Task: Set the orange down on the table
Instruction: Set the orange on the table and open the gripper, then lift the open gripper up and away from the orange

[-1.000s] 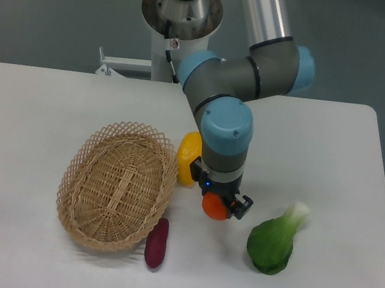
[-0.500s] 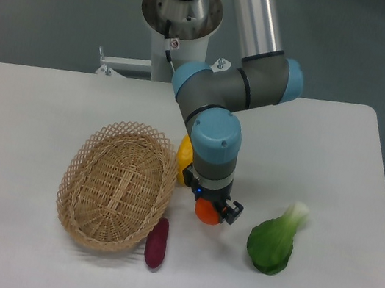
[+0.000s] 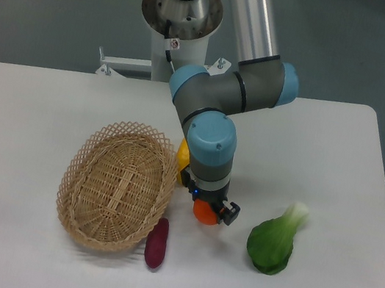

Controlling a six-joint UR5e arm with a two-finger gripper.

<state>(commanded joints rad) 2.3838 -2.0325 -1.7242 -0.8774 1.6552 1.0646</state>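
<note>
The orange (image 3: pixel 203 212) is a small round bright-orange fruit held between the fingers of my gripper (image 3: pixel 205 211), which is shut on it. It hangs low over the white table (image 3: pixel 340 155), just right of the wicker basket and left of the green vegetable. Whether the orange touches the tabletop cannot be told. The gripper body hides its upper part.
An oval wicker basket (image 3: pixel 117 184) sits at the left. A yellow fruit (image 3: pixel 184 154) lies behind my wrist beside the basket. A dark purple vegetable (image 3: pixel 156 242) rests at the basket's front. A green leafy vegetable (image 3: pixel 274 239) lies to the right.
My gripper, with the orange in it, has moved slightly left and towards the front, ending closer to the basket. The other things have not moved.
</note>
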